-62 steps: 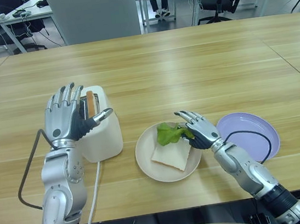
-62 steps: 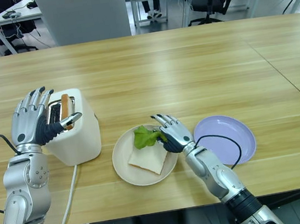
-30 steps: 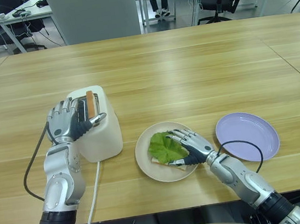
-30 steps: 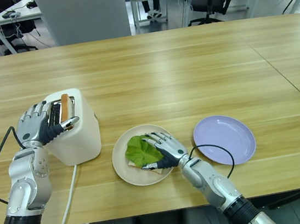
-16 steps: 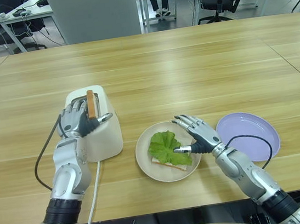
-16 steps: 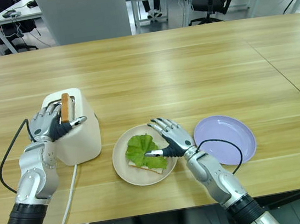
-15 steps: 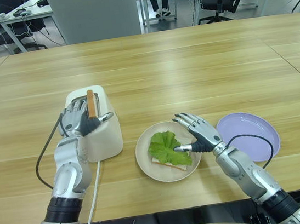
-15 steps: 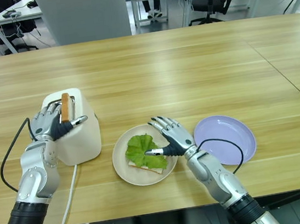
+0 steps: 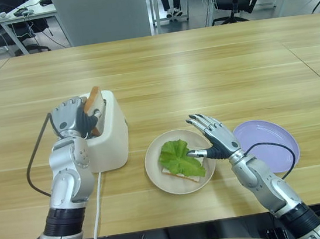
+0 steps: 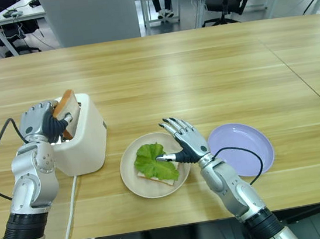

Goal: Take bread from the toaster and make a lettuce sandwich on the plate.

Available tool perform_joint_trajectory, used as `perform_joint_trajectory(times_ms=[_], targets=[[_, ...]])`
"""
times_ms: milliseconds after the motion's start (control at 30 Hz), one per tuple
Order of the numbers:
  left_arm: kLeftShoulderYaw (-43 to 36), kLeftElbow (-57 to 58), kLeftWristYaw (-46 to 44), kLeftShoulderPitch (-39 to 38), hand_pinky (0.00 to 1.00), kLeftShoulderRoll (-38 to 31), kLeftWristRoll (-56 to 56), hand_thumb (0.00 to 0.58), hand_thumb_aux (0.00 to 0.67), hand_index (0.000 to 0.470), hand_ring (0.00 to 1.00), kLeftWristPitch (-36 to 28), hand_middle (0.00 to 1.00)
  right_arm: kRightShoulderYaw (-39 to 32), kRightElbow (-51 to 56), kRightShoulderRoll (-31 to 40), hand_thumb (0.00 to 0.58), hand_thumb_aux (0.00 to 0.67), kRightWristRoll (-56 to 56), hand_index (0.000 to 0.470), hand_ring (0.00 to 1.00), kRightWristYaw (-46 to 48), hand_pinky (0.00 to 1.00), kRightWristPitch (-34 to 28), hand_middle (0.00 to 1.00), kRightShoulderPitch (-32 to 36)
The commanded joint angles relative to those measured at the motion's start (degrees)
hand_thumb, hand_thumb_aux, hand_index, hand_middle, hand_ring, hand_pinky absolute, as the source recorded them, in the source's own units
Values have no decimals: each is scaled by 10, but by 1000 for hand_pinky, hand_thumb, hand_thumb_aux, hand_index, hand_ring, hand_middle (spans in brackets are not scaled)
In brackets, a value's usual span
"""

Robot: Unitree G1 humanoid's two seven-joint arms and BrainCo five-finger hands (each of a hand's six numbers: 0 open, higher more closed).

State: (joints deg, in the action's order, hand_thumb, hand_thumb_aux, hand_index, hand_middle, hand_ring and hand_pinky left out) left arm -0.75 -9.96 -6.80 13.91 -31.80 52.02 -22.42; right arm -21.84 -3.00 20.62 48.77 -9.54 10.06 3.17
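Left eye view: left hand (image 9: 71, 118) was closing around bread slice (image 9: 92, 98), which sat tilted, partly raised from toaster (image 9: 112, 138) slot. Right hand (image 9: 217, 141) was spread and empty at plate (image 9: 154, 176) edge, one fingertip near lettuce (image 9: 178, 158).

Right eye view: lettuce lay over bottom slice (image 10: 156, 180) on plate. Judged best: lift bread slice straight up until clear of slot, then lay it squarely over lettuce, right hand out of way.
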Motion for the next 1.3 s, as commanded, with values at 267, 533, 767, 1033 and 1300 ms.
perform_joint_trajectory(times_ms=[267, 533, 767, 1033, 1300], targets=[[43, -70, 67, 32, 1000, -14, -26, 580, 670, 460, 1000, 62, 1000, 14, -16, 7, 0, 0, 1, 0, 0, -16, 0, 10, 0, -2], [50, -189, 7, 44, 1000, 39, -130, 580, 670, 460, 1000, 72, 1000, 64, -123, 62, 0, 0, 10, 0, 0, -8, 0, 31, 0, -20], [-18, -245, -79, -32, 1000, 146, -221, 580, 670, 460, 1000, 6, 1000, 115, -182, 116, 0, 0, 22, 0, 0, -50, 0, 100, 0, -82], [-110, -217, -52, -157, 1000, 277, -275, 580, 670, 460, 1000, -28, 1000, 106, -192, 143, 0, 0, 91, 0, 0, -103, 0, 169, 0, -150], [-122, -178, 45, -227, 1000, 376, -309, 580, 670, 460, 1000, -15, 1000, 55, -136, 160, 0, 0, 130, 0, 0, -73, 0, 201, 0, -153]])
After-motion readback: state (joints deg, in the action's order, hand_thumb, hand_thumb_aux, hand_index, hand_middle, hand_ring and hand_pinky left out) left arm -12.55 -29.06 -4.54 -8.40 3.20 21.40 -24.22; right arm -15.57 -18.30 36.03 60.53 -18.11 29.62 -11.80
